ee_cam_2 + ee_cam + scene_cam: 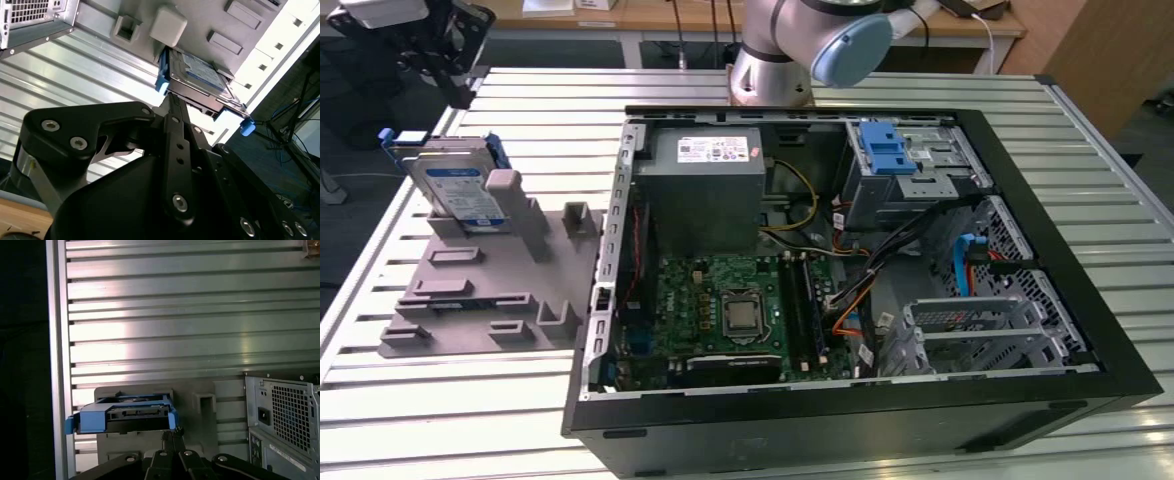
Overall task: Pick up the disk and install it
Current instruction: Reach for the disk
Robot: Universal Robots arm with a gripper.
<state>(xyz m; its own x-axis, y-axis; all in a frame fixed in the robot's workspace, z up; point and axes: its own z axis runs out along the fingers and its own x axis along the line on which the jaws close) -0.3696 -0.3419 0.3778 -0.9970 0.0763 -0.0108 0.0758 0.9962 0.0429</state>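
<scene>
The disk (458, 188) is a silver hard drive with a blue-and-white label and blue rails. It stands on edge in a slot of the grey fixture (480, 300) at the exterior view's left. In the second wrist view the disk (200, 74) shows just past my fingertips, and in the first wrist view its blue-railed end (125, 416) faces me. My black gripper (454, 80) hangs above and behind the disk, apart from it. Its fingers (172, 434) lie together, shut on nothing, and the gripper (172, 100) points toward the disk's edge.
An open computer case (854, 420) lies in the middle of the slatted metal table (454, 420). Inside are a grey power supply (700, 190), a motherboard (727, 310) and a metal drive cage with a blue latch (897, 150). The arm's base (774, 70) stands behind the case.
</scene>
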